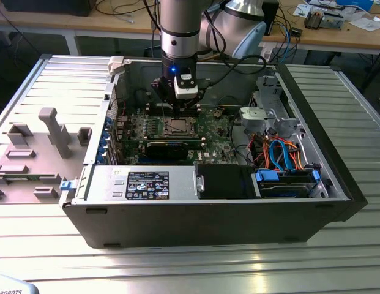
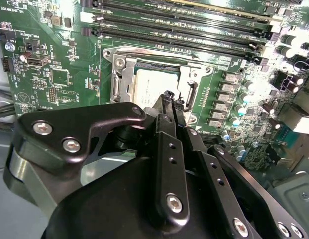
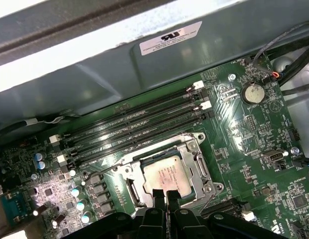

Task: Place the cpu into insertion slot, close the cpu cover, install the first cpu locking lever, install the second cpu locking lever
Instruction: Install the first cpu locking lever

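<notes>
Hovering right over the socket now — the gripper hangs from the arm inside the open computer case, and in both wrist views its black fingertips sit just above one edge of the cpu. The jaws are drawn together with just a thin slit between them, and nothing shows in their grip.

The cpu lies flat in the insertion slot, silver top up, with the slot's dark rim peeking out along one side. The cpu cover is down around it — the silver frame lies flat on the socket and the chip shows through its square window. A thin wire lever angles out from one corner of the frame across the green motherboard; whether it is latched, I can't tell.

Beside the socket run the long black memory slots, side by side, between the socket and the case's grey wall. A round coin battery sits further along the board, well apart from the socket.

In the exterior view the case lies open side up on a ribbed metal worktop. The motherboard takes the far half. Nearer the camera there's the grey power supply with a black label, and at the exterior view's right a bundle of blue and orange cables. To the exterior view's left of the case, a grey fixture tray with upright blocks rests on the worktop.
</notes>
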Available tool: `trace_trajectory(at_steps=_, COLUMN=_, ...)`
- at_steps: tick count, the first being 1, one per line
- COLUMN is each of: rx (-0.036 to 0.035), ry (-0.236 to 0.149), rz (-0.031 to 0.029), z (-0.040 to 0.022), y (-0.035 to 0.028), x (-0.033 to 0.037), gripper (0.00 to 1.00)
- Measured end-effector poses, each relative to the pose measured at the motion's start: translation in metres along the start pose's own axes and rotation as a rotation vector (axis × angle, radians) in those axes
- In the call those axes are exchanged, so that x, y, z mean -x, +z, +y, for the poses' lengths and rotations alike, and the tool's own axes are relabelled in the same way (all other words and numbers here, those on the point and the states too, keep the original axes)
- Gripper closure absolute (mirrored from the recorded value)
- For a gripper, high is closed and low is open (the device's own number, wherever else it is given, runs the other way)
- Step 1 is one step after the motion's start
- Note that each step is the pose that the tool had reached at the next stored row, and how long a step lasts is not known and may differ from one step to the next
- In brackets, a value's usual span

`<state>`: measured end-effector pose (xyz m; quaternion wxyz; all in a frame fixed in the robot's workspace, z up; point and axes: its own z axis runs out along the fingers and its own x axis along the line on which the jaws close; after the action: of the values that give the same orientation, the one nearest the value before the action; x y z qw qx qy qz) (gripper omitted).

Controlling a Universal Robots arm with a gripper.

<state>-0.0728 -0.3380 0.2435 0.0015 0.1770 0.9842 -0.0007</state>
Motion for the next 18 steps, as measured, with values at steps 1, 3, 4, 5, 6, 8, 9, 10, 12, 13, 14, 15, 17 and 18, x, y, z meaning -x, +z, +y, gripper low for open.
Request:
trace_trajectory(at_steps=1, rx=0.0, ry=-0.002, rz=-0.0001, z=0.0, y=0.0, x=0.0, gripper=0.84)
trace_trajectory(at_steps=3, rx=0.0, ry=-0.004, rz=0.0, z=0.0, y=0.0, x=0.0, gripper=0.84)
trace_trajectory(at_steps=4, rx=0.0, ry=-0.006, rz=0.0, z=0.0, y=0.0, x=0.0, gripper=0.84)
trace_trajectory(at_steps=5, rx=0.0, ry=-0.007, rz=0.0, z=0.0, y=0.0, x=0.0, gripper=0.84)
trace_trajectory(at_steps=6, rx=0.0, ry=-0.008, rz=0.0, z=0.0, y=0.0, x=0.0, gripper=0.84)
trace_trajectory(at_steps=8, rx=0.0, ry=-0.012, rz=-0.0001, z=0.0, y=0.0, x=0.0, gripper=0.84)
trace_trajectory(at_steps=9, rx=0.0, ry=-0.014, rz=0.0, z=0.0, y=0.0, x=0.0, gripper=0.84)
trace_trajectory(at_steps=10, rx=0.0, ry=-0.016, rz=-0.0001, z=0.0, y=0.0, x=0.0, gripper=0.84)
trace_trajectory(at_steps=12, rx=0.0, ry=-0.018, rz=-0.0001, z=0.0, y=0.0, x=0.0, gripper=0.84)
trace_trajectory(at_steps=13, rx=0.0, ry=-0.021, rz=-0.0001, z=0.0, y=0.0, x=0.0, gripper=0.84)
trace_trajectory(at_steps=14, rx=0.0001, ry=-0.022, rz=-0.0001, z=0.0, y=0.0, x=0.0, gripper=0.84)
trace_trajectory(at_steps=15, rx=0.0, ry=-0.023, rz=-0.0001, z=0.0, y=0.0, x=0.0, gripper=0.84)
trace_trajectory(at_steps=17, rx=0.0001, ry=-0.027, rz=-0.0001, z=0.0, y=0.0, x=0.0, gripper=0.84)
trace_trajectory(at_steps=18, rx=0.0001, ry=-0.028, rz=-0.0001, z=0.0, y=0.0, x=0.0, gripper=0.84)
